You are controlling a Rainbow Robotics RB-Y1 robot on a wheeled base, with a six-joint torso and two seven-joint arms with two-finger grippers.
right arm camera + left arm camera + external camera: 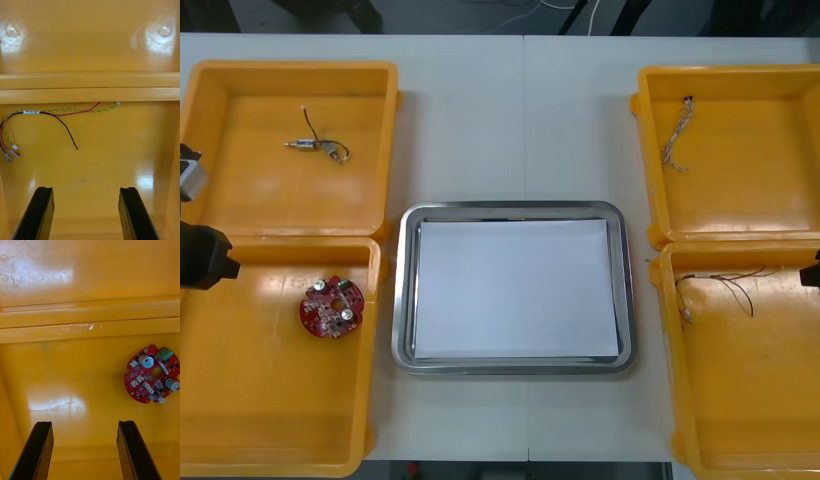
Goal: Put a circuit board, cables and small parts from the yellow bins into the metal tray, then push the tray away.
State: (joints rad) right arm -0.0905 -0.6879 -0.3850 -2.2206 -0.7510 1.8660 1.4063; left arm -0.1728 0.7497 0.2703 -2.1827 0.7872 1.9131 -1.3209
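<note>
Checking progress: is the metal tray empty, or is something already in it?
Empty. The metal tray shows a bare white inside; the round red circuit board lies in a yellow bin.

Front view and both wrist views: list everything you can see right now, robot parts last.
bins: four, yellow, two at each side of the table
tray: one, metal with a white inside, between the bins, nothing in it
circuit board: one, red, near-left bin
small metal part: one, silvery, with a dark wire, far-left bin
twisted cable: one, whitish, far-right bin
cable bundle: one, black, red and yellow, near-right bin
left gripper: open, over the near-left bin
right gripper: open, over the near-right bin
</note>
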